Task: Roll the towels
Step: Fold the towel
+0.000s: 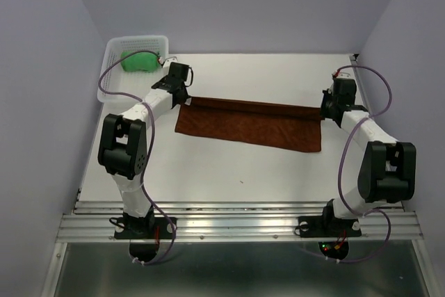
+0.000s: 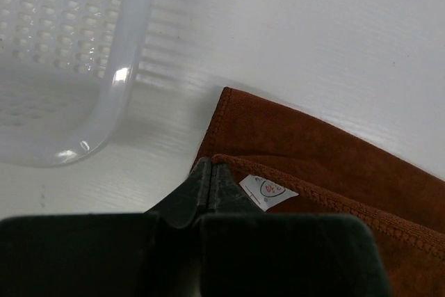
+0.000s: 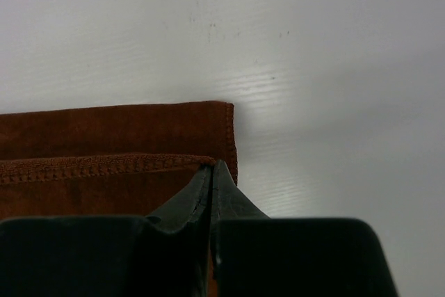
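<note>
A brown towel (image 1: 250,124) lies folded lengthwise across the middle of the white table. My left gripper (image 1: 186,100) is shut on the upper layer's far left corner. In the left wrist view its jaws (image 2: 210,165) pinch the hemmed edge of the towel (image 2: 334,158) beside a white label (image 2: 268,191). My right gripper (image 1: 324,113) is shut on the far right corner. In the right wrist view its jaws (image 3: 212,166) hold the end of the upper hem, with the lower layer of the towel (image 3: 104,130) showing beyond it.
A white perforated basket (image 1: 115,53) stands at the far left corner and holds a rolled green towel (image 1: 139,60). Its rim (image 2: 118,81) is close to my left gripper. Lilac walls close in the table on three sides.
</note>
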